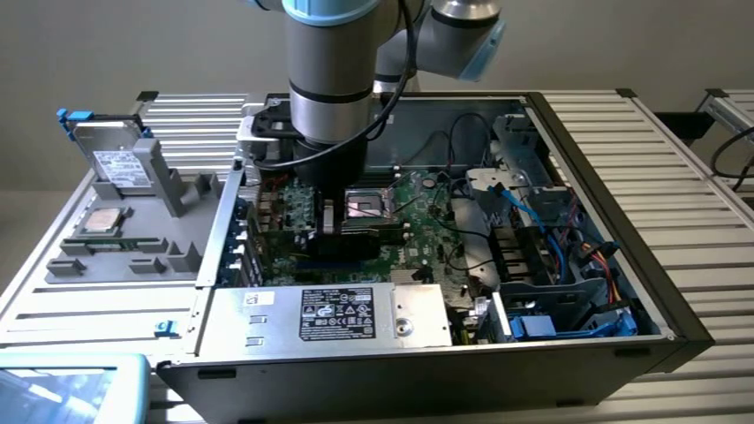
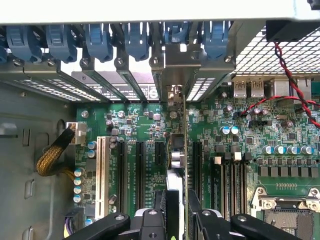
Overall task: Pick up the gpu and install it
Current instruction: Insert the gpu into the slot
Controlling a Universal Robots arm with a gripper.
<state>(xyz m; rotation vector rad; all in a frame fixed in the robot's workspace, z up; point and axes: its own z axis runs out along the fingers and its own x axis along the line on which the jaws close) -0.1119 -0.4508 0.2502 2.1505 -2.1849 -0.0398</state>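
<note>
Wrist view showed the claw closed on the gpu, with a black finger pressed against each face of the card at the edge nearest the wrist. The card stood upright on its edge over the motherboard. It lined up with one of the long black expansion slots, and the neighbouring slots on either side were bare. Its silver bracket was at the rear wall of the case, in the row of vented blanking plates and below the blue latches.

Exterior view showed the arm reaching straight down into the open computer case. The claw was low over the board, toward the exterior view's left side of the case and just beside the processor socket. The power supply lay at the near edge of the case. Outside the case, on the exterior view's left, a grey tray held a hard drive, a processor chip and a memory stick.

Findings:
- **Pick-up:** I judged this complete, as the card was in the claw and well away from the tray.
- **Carry and alignment:** These also appeared done, with the card inside the case, upright and in line with a slot.
- **Seating:** I could not confirm this, because the card's own body hid the slot beneath it and I could not tell whether its lower edge was fully home.
- **Bracket:** I could not tell whether a latch held it.
- **Release:** The claw had not let go of the card, so I recorded the installation as unfinished.
</note>
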